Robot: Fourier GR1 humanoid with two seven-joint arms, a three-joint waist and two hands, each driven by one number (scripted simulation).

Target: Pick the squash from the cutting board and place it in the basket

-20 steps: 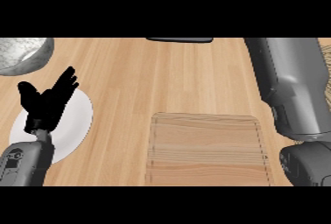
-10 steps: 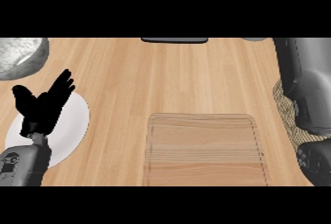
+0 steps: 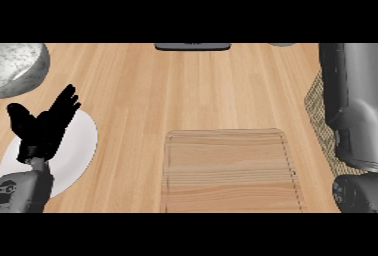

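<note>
No squash visible on cutting board (image 3: 232,170); right arm (image 3: 354,115) swung farther right over basket (image 3: 319,112) since a second ago, hand unseen. Likely placing. Left hand (image 3: 44,125) resting over plate (image 3: 77,150), fingers apart.

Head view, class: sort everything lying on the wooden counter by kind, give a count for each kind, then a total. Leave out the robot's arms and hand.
Cutting board: 1
White plate: 1
Speckled grey bowl: 1
Woven basket, mostly hidden by the right forearm: 1
Dark flat object at the far edge, kind unclear: 1
Grey rounded object cut off at the far edge, kind unclear: 1
Total: 6
No squash shows.
</note>
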